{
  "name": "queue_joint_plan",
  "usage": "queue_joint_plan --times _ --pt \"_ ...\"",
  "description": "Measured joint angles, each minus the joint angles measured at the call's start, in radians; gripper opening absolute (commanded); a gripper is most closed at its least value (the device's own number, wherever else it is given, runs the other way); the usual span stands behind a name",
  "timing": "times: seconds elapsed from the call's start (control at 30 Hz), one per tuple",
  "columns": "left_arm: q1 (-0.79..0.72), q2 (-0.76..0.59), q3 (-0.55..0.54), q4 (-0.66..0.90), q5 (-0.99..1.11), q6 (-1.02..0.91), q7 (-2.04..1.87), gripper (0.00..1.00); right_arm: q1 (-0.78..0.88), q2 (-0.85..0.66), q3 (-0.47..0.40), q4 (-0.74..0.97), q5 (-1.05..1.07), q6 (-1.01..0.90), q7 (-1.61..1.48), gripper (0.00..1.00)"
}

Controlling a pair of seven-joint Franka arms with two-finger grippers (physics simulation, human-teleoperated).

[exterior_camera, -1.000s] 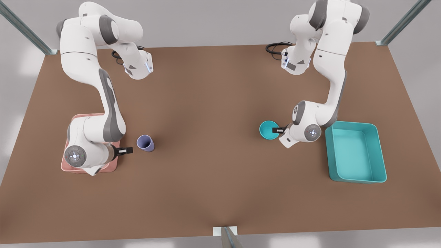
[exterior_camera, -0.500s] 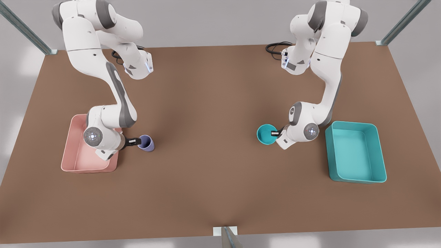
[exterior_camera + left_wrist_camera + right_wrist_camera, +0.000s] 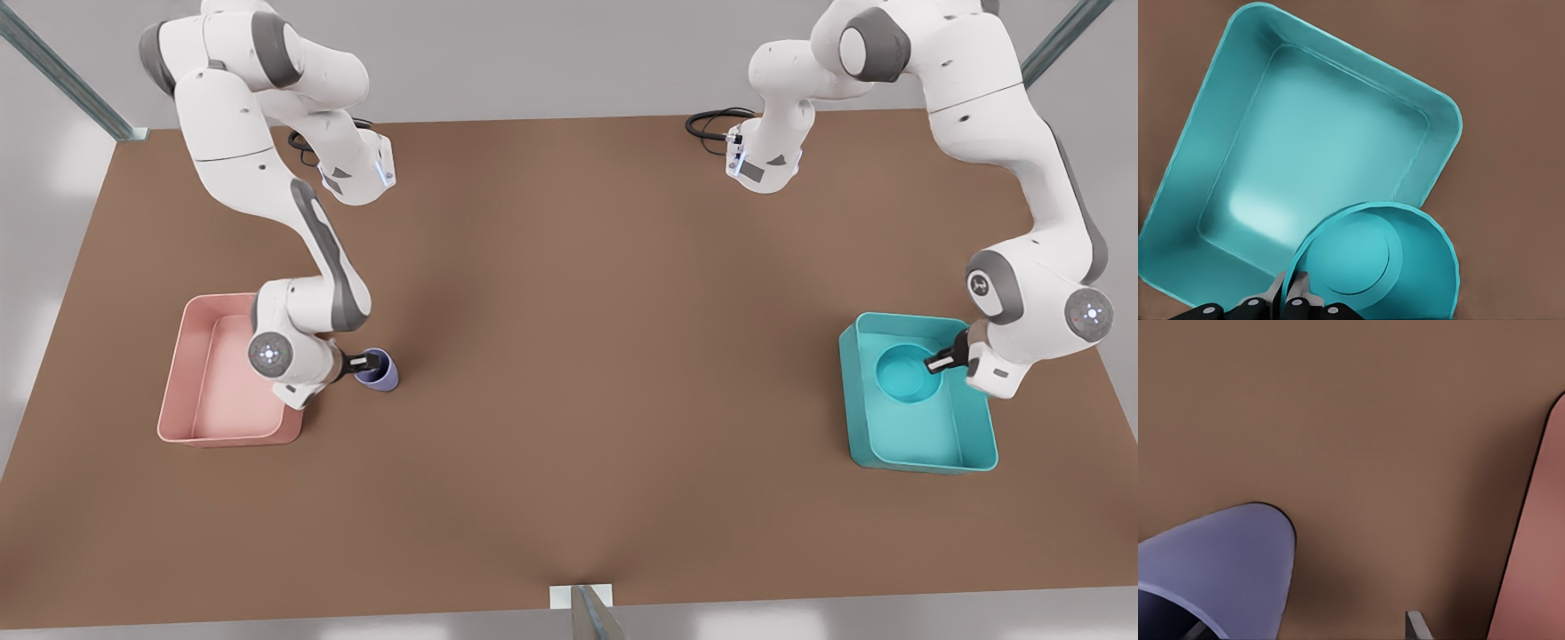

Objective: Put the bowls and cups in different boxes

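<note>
Judging progress, front view: neither item was finished; the bowl was over the teal box but not let go, and the cup stood on the table, outside the pink box.
Bowl's place, front view: inside the teal box's outline, toward its far end, on the front view's right.
Left gripper, front view: the left gripper was at the bowl's right rim.
Cup's place, front view: just right of the pink box, on the front view's left, apart from its wall.
Right gripper, front view: the right gripper was at the cup's left rim, reaching from over the pink box's right edge.
Cup's axis, front view: it looked upright, mouth up, long axis vertical.
Left gripper's hold, left wrist view: the fingers were pinched together on the bowl's rim.
Bowl's attitude, left wrist view: mouth up and roughly level; being round, it had no long axis. It seemed to hang above the box floor, though I could not tell for sure.
Right gripper's hold, right wrist view: the fingers stood wide apart, one at the cup, the other clear of it; nothing was clamped.
Left to do, by my reading: release the bowl, then grip the cup and carry it left into the pink box.
</note>
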Motion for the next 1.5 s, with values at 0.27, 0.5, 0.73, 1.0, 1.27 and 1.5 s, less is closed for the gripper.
queue_joint_plan --times 0.27,0.5,0.73,1.0,1.27,1.5 --pt "0.074 0.156 0.005 -0.058 0.020 0.167 0.038 0.21 0.000 0.006 0.015 0.017 0.011 0.023 -0.012 0.32" --pt "0.098 0.215 -0.018 -0.069 0.015 0.284 0.070 1.00 -0.017 -0.052 0.021 0.081 0.013 -0.015 -0.033 0.21" --pt "0.068 -0.105 -0.175 0.086 0.064 0.022 0.090 1.00 -0.215 -0.047 -0.026 0.406 -0.002 -0.249 -0.192 0.21" --pt "-0.001 -0.148 -0.352 0.304 0.121 -0.390 0.036 1.00 -0.269 0.076 -0.117 0.402 -0.059 -0.315 -0.416 0.21" --pt "0.008 -0.148 -0.380 0.330 0.126 -0.589 -0.005 1.00 -0.275 0.163 -0.116 0.384 -0.050 -0.241 -0.559 1.00" --pt "0.005 -0.150 -0.382 0.331 0.125 -0.649 -0.028 1.00 -0.275 0.164 -0.113 0.377 -0.042 -0.208 -0.622 1.00"
